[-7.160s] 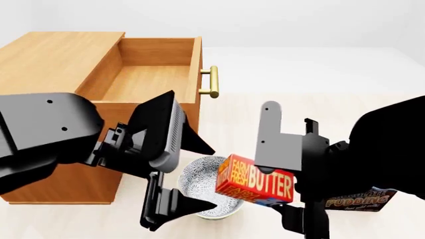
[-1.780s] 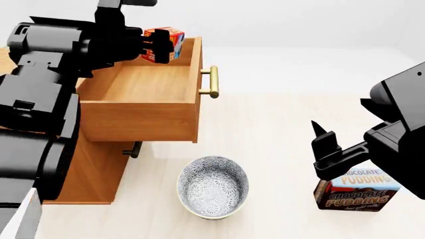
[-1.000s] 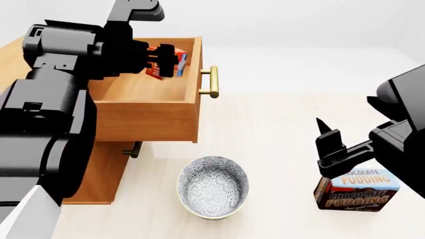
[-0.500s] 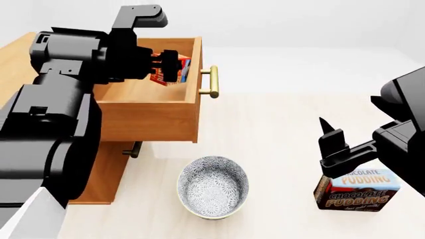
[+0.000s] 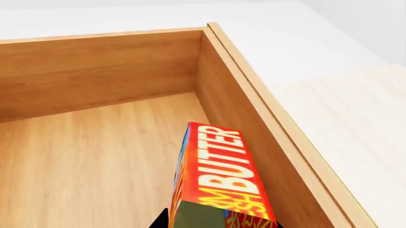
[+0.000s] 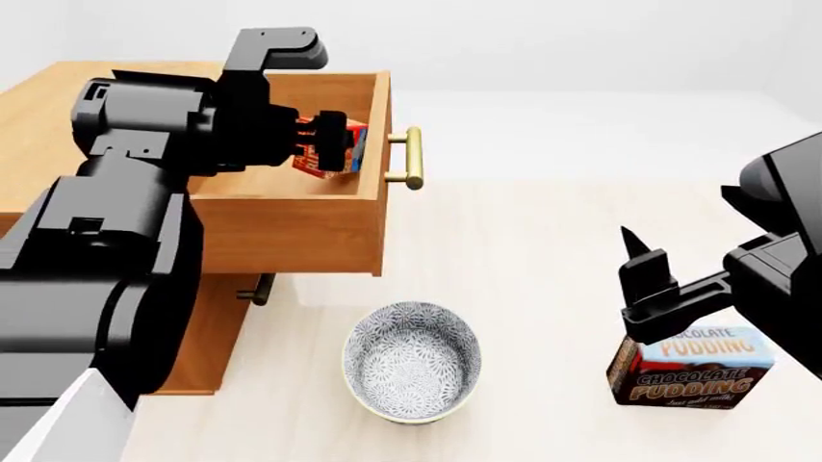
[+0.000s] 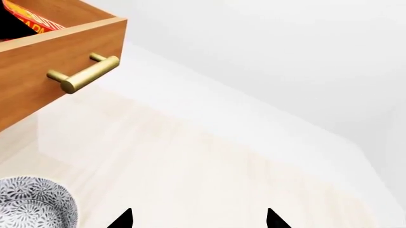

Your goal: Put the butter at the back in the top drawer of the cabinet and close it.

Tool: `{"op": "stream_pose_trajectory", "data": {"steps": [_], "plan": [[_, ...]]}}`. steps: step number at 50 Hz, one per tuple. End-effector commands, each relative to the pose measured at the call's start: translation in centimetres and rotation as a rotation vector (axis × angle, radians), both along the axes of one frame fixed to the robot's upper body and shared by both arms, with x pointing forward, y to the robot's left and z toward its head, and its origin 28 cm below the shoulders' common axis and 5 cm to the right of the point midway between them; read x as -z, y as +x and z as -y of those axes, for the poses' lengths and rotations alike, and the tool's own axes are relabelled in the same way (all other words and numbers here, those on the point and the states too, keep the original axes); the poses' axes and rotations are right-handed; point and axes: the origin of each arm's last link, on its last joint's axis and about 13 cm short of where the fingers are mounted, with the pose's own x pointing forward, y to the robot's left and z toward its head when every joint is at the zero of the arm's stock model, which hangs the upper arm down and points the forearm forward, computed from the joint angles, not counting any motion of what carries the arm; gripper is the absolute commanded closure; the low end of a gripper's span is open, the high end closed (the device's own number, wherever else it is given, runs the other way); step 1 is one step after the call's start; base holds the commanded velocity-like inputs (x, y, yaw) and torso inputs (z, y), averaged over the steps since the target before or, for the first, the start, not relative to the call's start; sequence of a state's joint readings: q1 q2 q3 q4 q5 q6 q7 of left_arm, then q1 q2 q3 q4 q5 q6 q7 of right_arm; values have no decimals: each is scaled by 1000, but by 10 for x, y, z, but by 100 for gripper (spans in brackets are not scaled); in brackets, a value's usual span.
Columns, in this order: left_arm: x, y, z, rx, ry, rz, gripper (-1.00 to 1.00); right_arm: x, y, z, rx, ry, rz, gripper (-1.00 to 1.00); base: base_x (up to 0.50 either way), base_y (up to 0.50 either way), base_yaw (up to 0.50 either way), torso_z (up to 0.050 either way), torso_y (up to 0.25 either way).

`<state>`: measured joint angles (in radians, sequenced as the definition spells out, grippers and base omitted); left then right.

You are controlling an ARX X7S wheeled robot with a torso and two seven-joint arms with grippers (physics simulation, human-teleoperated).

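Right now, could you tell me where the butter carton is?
The butter is in the left end effector, inside the open top drawer by the front panel, behind the brass handle, in the head view's upper left.

One cabinet (image 6: 52, 125), one butter (image 5: 219, 175), one bowl (image 6: 411, 361), one pudding box (image 6: 694, 371), two tools: left (image 6: 337, 144), right (image 7: 198, 219).

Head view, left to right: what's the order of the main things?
Left tool holding the butter over the top drawer → brass handle → bowl → right tool → pudding box.
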<state>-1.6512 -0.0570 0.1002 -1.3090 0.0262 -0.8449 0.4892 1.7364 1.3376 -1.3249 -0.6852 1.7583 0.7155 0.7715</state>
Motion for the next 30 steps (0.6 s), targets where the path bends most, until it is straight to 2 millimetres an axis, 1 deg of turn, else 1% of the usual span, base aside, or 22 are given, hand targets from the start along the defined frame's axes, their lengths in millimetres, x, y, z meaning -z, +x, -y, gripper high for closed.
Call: {"op": "stream_pose_trajectory", "data": {"steps": [1, 13, 21, 30], "plan": [[-1, 0, 4, 10, -49, 1, 100, 1, 0, 0, 5, 0, 1, -100, 0, 0, 0, 0, 0], [3, -3, 5, 13, -5, -57, 100, 0, 0, 1, 5, 1, 2, -100, 0, 0, -1, 0, 0], [8, -8, 4, 20, 55, -162, 100, -1, -1, 0, 5, -1, 5, -100, 1, 0, -2, 0, 0], [6, -11, 4, 20, 96, -216, 100, -1, -2, 0, 5, -5, 7, -100, 1, -1, -1, 0, 0]]}}
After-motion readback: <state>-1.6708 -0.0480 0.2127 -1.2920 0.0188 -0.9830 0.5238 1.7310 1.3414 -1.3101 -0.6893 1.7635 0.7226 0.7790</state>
